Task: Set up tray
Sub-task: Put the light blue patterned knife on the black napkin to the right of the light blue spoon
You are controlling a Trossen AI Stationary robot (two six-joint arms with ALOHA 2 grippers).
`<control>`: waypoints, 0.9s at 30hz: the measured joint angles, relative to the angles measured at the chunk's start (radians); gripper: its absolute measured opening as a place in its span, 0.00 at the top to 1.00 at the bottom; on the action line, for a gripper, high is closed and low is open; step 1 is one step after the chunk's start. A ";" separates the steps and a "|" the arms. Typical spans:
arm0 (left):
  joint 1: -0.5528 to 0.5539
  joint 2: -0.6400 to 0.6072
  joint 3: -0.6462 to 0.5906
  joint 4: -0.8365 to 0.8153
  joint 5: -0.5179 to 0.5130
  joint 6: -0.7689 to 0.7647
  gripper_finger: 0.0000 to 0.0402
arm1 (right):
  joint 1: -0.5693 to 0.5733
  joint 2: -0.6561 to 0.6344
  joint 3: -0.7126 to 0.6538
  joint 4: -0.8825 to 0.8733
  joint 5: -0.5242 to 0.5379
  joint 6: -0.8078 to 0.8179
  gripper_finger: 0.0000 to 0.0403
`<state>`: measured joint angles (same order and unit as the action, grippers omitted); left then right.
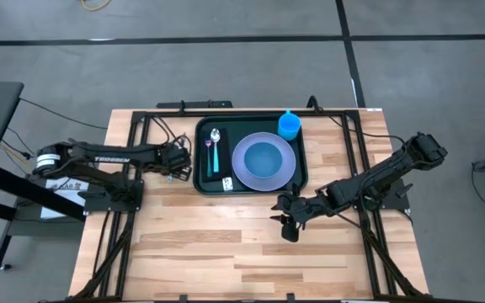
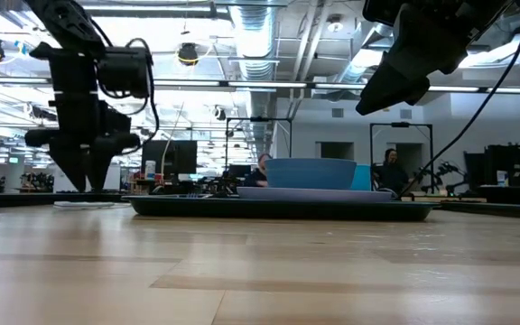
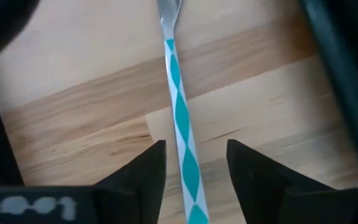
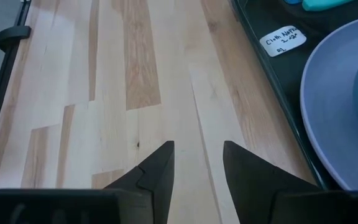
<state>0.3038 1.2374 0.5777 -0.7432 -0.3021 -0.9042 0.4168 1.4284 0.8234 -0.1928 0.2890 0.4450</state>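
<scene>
Left pincer (image 1: 182, 160): at the end of the outstretched left arm, over the bench (image 1: 226, 244), just beside the left rim of the tray (image 1: 303, 168) and outside it. Its fingers (image 3: 142, 174) stand apart, one on each side of a utensil (image 3: 178, 93) with a teal-and-white diamond-patterned handle. A gap shows between the handle and each finger, so the pincer is open and not clamped on it. The metal head of the utensil runs out of the left wrist view; whether it is a fork or a knife cannot be told.

Tray: dark, rectangular, with rounded corners and a raised rim, lying flat at the far middle of the bench between the two arms. Contents, left to right:
- spoon (image 1: 215, 137) with a teal handle, lying lengthwise along the left side;
- white label (image 1: 227, 183) with handwriting, near the front rim;
- lavender plate (image 1: 241, 164), filling the centre and right;
- blue bowl (image 1: 264, 158), standing on the plate;
- blue cup (image 1: 289, 125), upright in the far right corner, just beside the plate.

Right pincer (image 1: 289, 225): over bare bench just in front of the tray's near right corner, clear of the rim. Its fingers (image 4: 157, 165) are parted and hold nothing. In the right wrist view the tray edge, the label and the plate lie to one side of them.
</scene>
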 joint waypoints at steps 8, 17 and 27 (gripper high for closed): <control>-0.001 0.151 0.003 0.014 0.002 0.002 0.58 | 0.000 0.000 0.000 0.000 0.000 0.000 0.68; -0.001 0.209 0.009 0.036 0.024 -0.008 0.60 | 0.000 0.000 0.000 0.000 0.000 0.000 0.68; -0.008 0.209 0.006 0.047 0.043 -0.117 0.89 | 0.000 0.000 0.000 0.000 0.000 0.000 0.68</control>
<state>0.2961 1.4461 0.5842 -0.6961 -0.2587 -1.0210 0.4168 1.4284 0.8234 -0.1928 0.2890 0.4450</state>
